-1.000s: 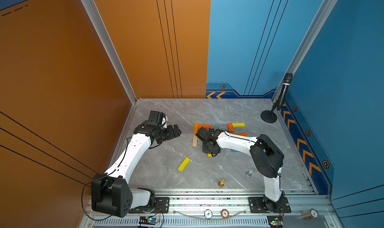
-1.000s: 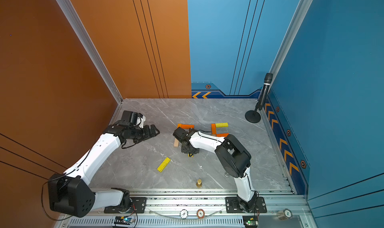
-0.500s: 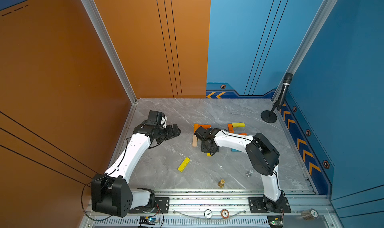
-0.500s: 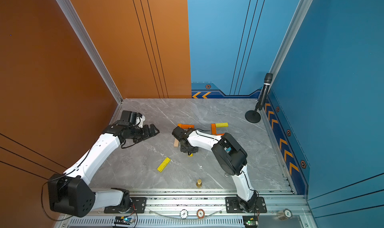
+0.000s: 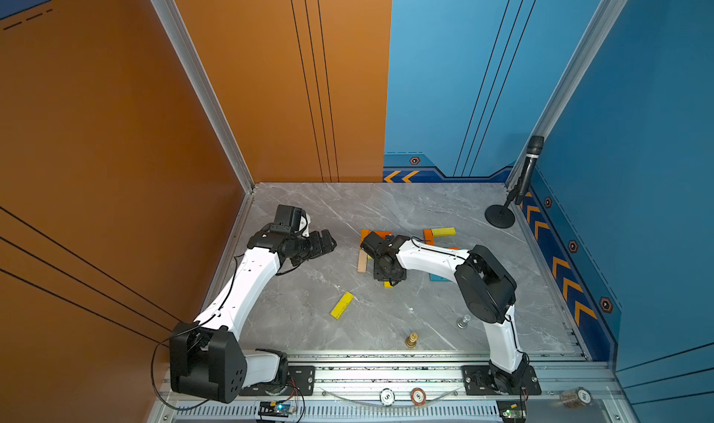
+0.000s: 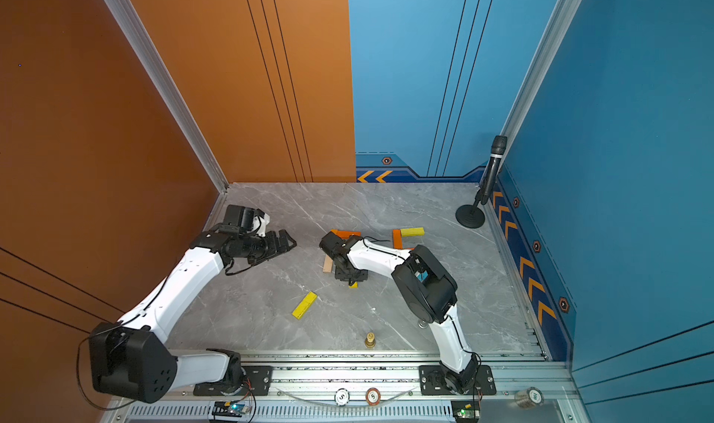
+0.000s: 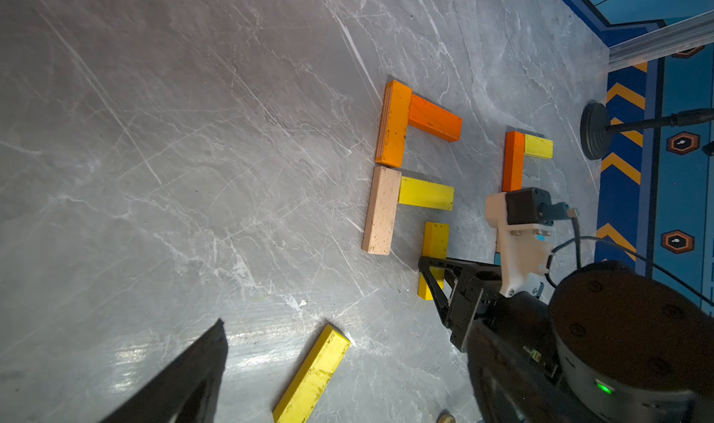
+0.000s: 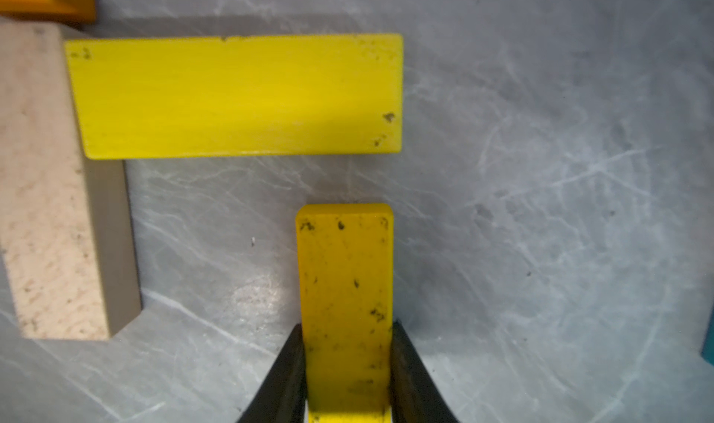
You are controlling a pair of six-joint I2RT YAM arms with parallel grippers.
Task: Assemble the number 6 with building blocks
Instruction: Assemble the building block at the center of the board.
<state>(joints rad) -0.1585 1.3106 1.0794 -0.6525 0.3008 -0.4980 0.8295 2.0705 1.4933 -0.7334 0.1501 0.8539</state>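
The right gripper [image 8: 346, 324] is pinching the held yellow plank [image 8: 345, 278] across its narrow width, one jaw on each long edge, down low over the marble table [image 5: 386, 208] around the middle. I honestly can't tell if that plank is resting on the surface or sitting a hair above it. It runs near-to-far, and its far end stops just short of the crossbar yellow plank [image 8: 235, 96], lined up with that one's right end with a small gap between them. The crossbar butts into the tan plank [image 7: 380, 210] on its left. Beyond the tan one is the side orange plank [image 7: 392, 123], end to end with it, and the top orange plank [image 7: 434, 118] juts right off its far end. That's the partly built 6 [image 5: 362, 262], sitting mid-table with the right arm lying over most of it in both top views. The left gripper [image 5: 326, 241] hangs over bare table to the left of it, fingers spread wide with nothing between them. The loose yellow plank [image 5: 342, 305] lies at an angle nearer the robot, between the arms. Right of the 6, the spare orange plank [image 5: 428, 237] and the far yellow plank [image 5: 443, 231] make a little corner, and a teal plank [image 5: 438, 277] peeks out from under the right arm. A gold piece [image 5: 412, 340] and a silver piece [image 5: 462, 320] stand near the front rail, and there's a microphone [image 5: 527, 170] in the far right corner.
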